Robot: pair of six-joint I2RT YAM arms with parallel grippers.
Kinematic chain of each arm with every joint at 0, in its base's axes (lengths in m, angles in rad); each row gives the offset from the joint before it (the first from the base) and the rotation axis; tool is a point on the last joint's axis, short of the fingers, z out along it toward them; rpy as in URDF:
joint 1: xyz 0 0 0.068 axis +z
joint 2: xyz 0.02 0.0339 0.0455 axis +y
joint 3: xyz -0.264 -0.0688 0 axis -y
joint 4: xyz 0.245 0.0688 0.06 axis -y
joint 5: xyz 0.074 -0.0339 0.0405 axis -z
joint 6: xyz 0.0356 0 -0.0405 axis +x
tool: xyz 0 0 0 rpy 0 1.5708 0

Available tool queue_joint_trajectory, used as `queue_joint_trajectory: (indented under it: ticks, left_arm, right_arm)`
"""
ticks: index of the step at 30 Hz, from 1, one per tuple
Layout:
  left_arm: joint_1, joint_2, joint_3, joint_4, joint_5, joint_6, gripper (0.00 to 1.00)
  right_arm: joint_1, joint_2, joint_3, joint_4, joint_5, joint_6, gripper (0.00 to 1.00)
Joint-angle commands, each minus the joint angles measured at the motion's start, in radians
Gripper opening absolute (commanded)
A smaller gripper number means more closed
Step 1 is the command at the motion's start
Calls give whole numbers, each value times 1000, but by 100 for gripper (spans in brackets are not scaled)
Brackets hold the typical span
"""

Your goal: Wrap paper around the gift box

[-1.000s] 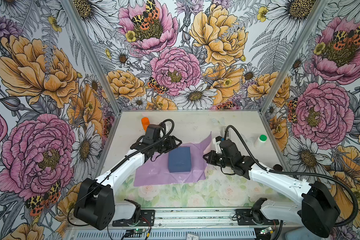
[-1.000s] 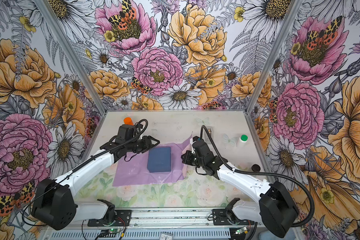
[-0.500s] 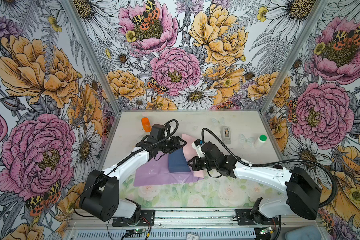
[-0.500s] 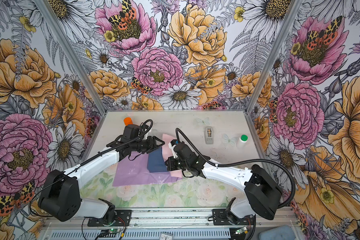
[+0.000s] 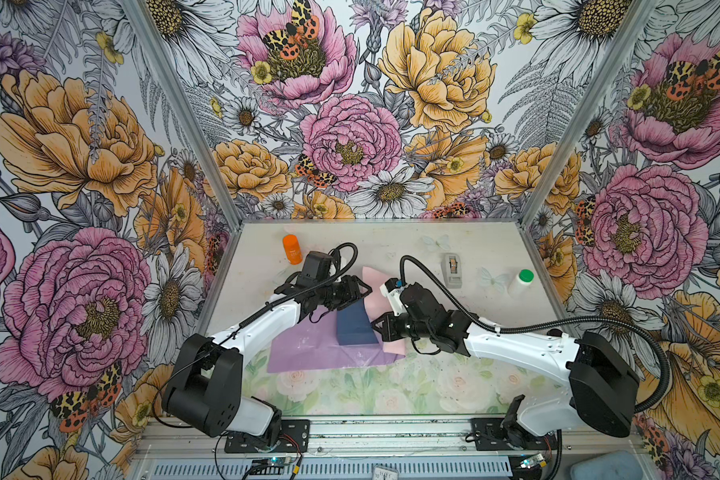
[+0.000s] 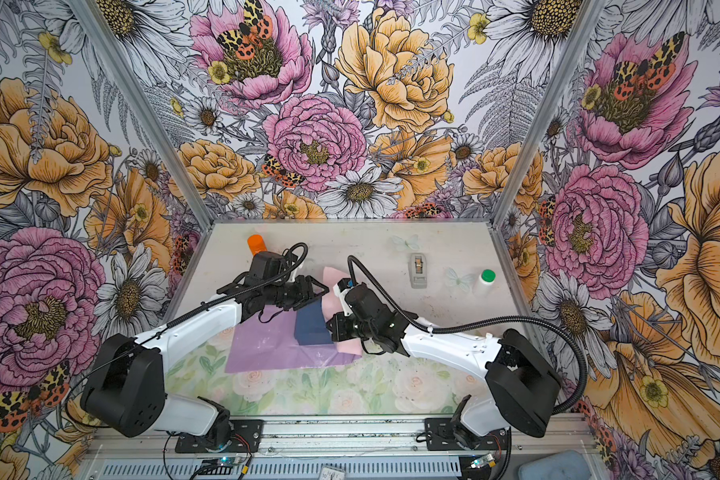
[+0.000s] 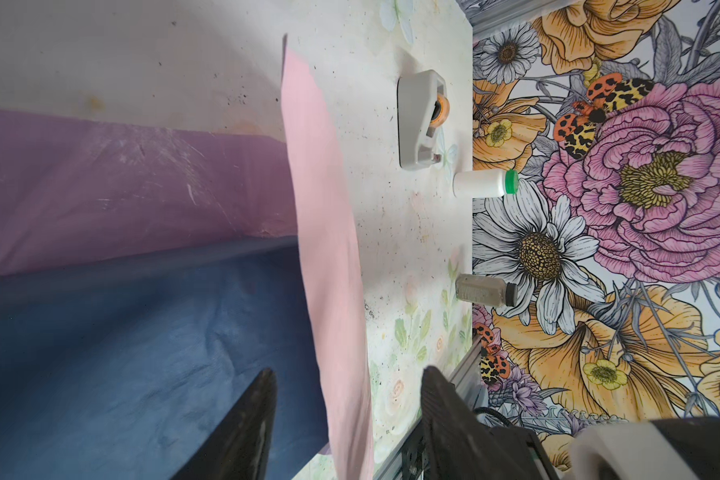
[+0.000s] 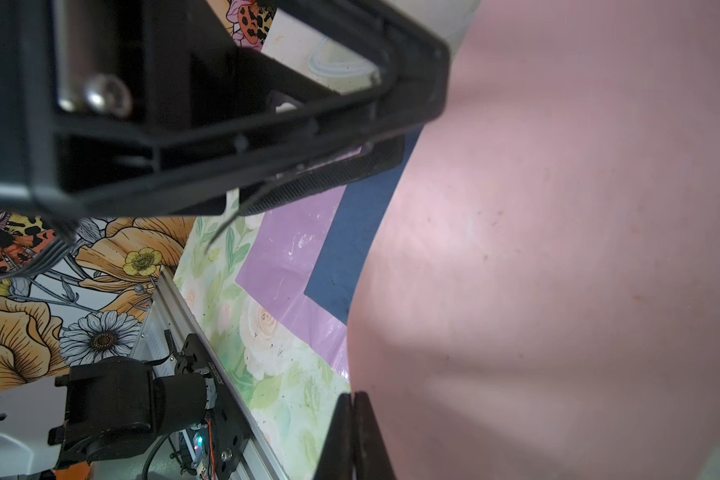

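left wrist view: my left gripper (image 7: 346, 419) stands about half open. its two dark fingers (image 7: 242, 428) are apart, and a raised flap of the paper (image 7: 325, 249) shows its pale pink side between them. i cannot tell whether either finger touches that flap. beside the flap is the dark blue top of the gift box (image 7: 121, 332), with the lilac side of the sheet beyond it. farther off on the table (image 7: 412, 232) are a grey tape dispenser (image 7: 418, 120) and a white bottle with a green cap (image 7: 481, 184).

in the right wrist view my right gripper (image 8: 353, 432) is pinched tight on the edge of the paper. the pink underside fills most of that picture and curves up over the box, and a strip of blue shows past its edge.

in both top views the gift box (image 5: 354, 328) (image 6: 310, 328) rests on the paper (image 5: 304, 353) (image 6: 267, 349) near the middle of the table. the lilac side lies flat to the left of the box and toward the front. the right part of the sheet is turned up so its pink side shows along the box's right edge. my right gripper (image 5: 376, 328) (image 6: 330, 326) is at that right edge, and my left gripper (image 5: 364, 291) (image 6: 319, 289) is over the box's far edge. an orange bottle (image 5: 292, 249) (image 6: 255, 244) stands at the far left, well apart from the paper.
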Motion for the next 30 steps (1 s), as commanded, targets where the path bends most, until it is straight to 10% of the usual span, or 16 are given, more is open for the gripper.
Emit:
queue_joint_trajectory:
  ticks: [1, 10, 19, 25, 30]
  left_arm:
    - [-4, 12, -9, 27, -14, -9, 54]
    - [-9, 38, -36, 101, 0, -49, 40]
    - [13, 33, -52, 125, 16, -56, 0]
    - [66, -18, -77, 56, 18, 0, 0]
    - [94, -66, -87, -24, -18, 57, 0]
  right_arm:
    - [9, 7, 25, 52, -1, -14, 0]
    - [18, 13, 24, 88, -8, -8, 0]
    - [23, 5, 25, 94, -7, -15, 0]
    - [0, -79, 10, 60, 20, -27, 47]
    - [-47, -119, 30, -79, 128, -8, 53]
